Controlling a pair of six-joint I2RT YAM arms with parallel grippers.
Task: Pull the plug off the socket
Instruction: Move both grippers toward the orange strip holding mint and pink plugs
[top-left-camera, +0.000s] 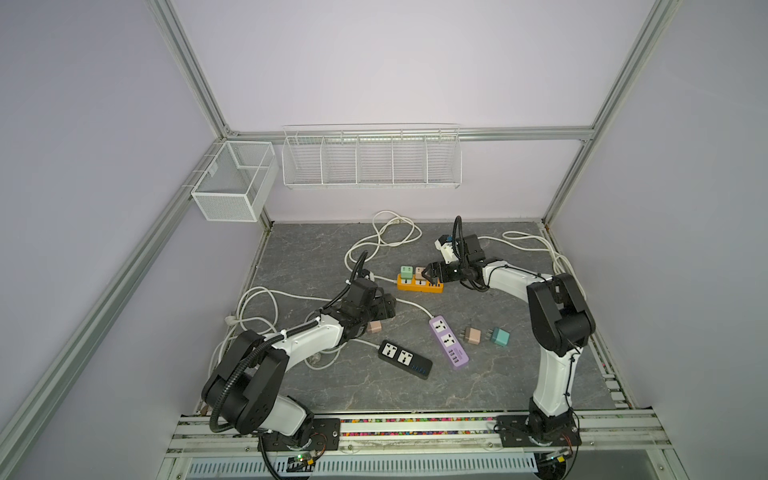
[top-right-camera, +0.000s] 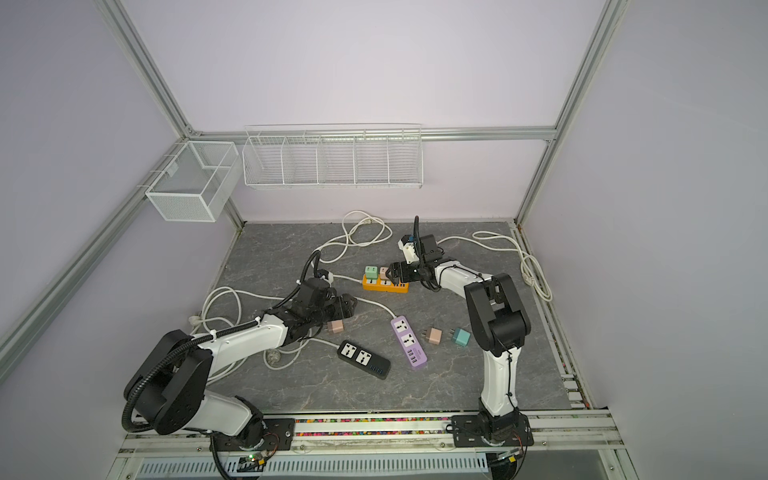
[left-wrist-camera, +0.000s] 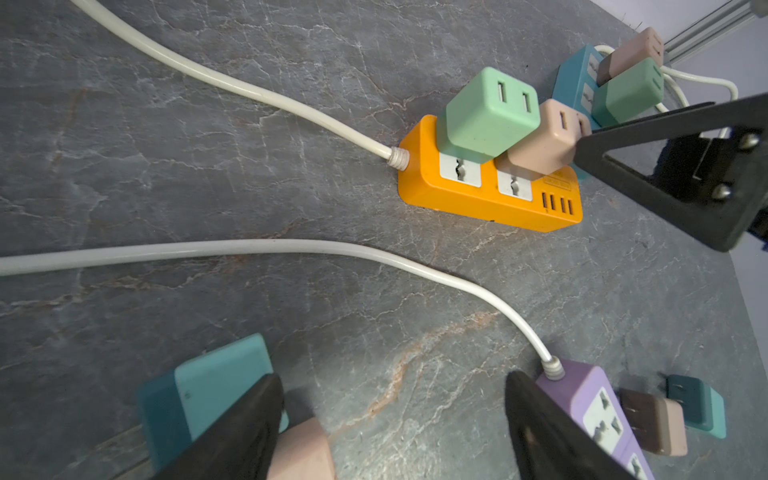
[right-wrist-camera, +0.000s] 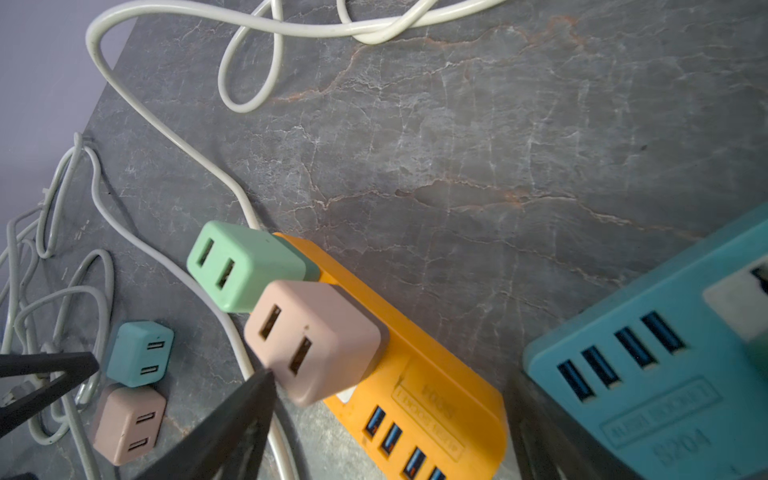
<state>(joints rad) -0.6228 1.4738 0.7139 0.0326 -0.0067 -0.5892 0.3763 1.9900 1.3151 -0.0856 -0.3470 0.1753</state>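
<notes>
An orange socket strip (top-left-camera: 419, 286) (top-right-camera: 384, 286) lies at mid-table with a green plug (top-left-camera: 406, 273) (left-wrist-camera: 486, 112) and a pink plug (top-left-camera: 419, 273) (right-wrist-camera: 316, 345) standing in its two sockets. My right gripper (top-left-camera: 432, 275) (right-wrist-camera: 390, 386) is open and straddles the strip's USB end. One of its fingertips (right-wrist-camera: 259, 386) is right against the pink plug, with nothing gripped. My left gripper (top-left-camera: 390, 309) (left-wrist-camera: 392, 386) hovers open over the table to the left. A loose pink plug (left-wrist-camera: 303, 449) and a teal plug (left-wrist-camera: 216, 382) lie by one of its fingers.
A blue socket strip (right-wrist-camera: 665, 374) carrying two plugs lies just behind the orange one. A purple strip (top-left-camera: 449, 347), a black strip (top-left-camera: 405, 359) and two loose plugs, pink (top-left-camera: 472, 335) and teal (top-left-camera: 500, 336), lie nearer the front. White cables (top-left-camera: 390, 232) loop across the table's back and left.
</notes>
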